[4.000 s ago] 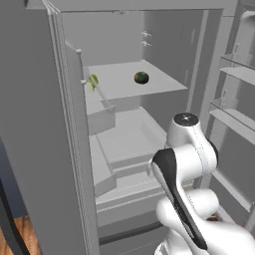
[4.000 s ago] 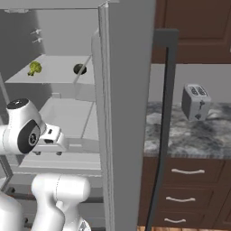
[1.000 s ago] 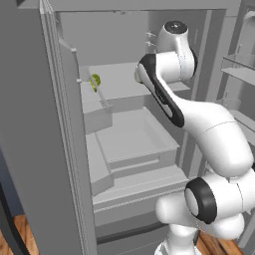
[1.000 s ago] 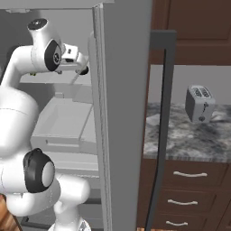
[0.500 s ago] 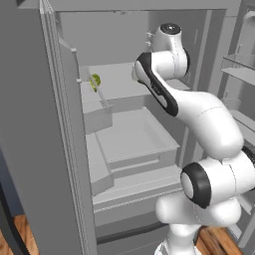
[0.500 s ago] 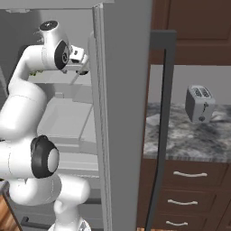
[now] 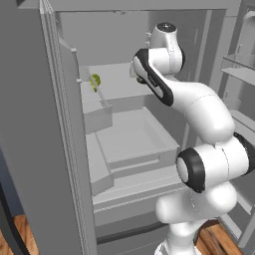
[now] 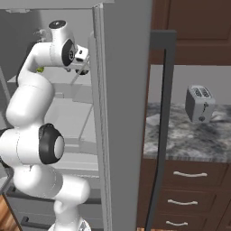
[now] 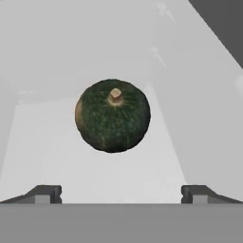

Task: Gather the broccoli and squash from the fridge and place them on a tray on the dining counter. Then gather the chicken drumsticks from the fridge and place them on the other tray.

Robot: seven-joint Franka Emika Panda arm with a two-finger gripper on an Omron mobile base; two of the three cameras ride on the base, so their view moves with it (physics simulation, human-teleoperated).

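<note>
In the hand view the squash (image 9: 113, 116), dark green and round with a tan stem, sits on the white fridge shelf (image 9: 95, 180) straight ahead of my gripper (image 9: 121, 194). The gripper is open, and its two fingertips (image 9: 45, 193) stand wide apart, short of the squash and not touching it. In the right base view the gripper (image 8: 82, 67) reaches into the upper part of the fridge (image 8: 124, 90). The broccoli (image 7: 95, 81), small and green-yellow, lies at the left end of the same upper shelf, left of my arm (image 7: 164, 74).
Below the shelf are a grey bin and wide drawers (image 7: 134, 144). The open left door (image 7: 30, 149) stands close on the left, with door shelves (image 7: 239, 64) on the right. A toaster (image 8: 200, 103) sits on the marbled counter (image 8: 180, 140) beside the fridge.
The arm has swung up from a low folded pose and has reached deeper into the upper shelf, toward the squash. The gripper has stayed open.
</note>
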